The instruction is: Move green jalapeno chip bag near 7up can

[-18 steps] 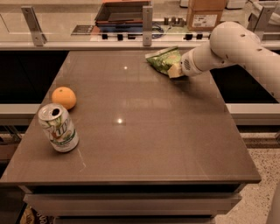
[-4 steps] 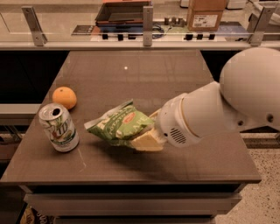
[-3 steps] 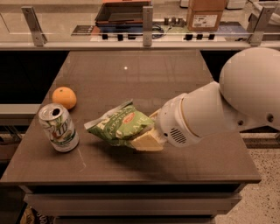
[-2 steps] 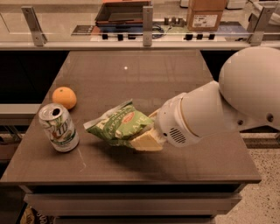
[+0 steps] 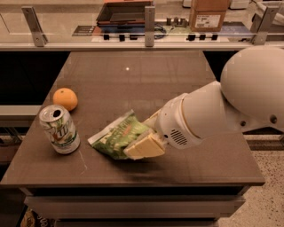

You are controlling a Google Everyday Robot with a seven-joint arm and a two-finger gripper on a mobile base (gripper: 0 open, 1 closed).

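The green jalapeno chip bag (image 5: pixel 116 138) is near the table's front, a short gap to the right of the 7up can (image 5: pixel 60 129). The can stands upright near the front left edge. My gripper (image 5: pixel 144 147) comes in from the right and is opening at the bag's right end, with a tan finger (image 5: pixel 146 148) lying over it. The bag is at or just above the tabletop; I cannot tell whether it touches. The bag's right end is hidden under the finger and the wrist.
An orange (image 5: pixel 65 98) lies behind the can near the left edge. My large white arm (image 5: pixel 222 111) covers the table's right side. Behind the brown table (image 5: pixel 133 75) runs a counter with a railing, a tray (image 5: pixel 124 13) and a cardboard box (image 5: pixel 207 15).
Over six seconds the bag was carried from the far right of the table to beside the can. In the last second gripper and bag sank slightly toward the tabletop.
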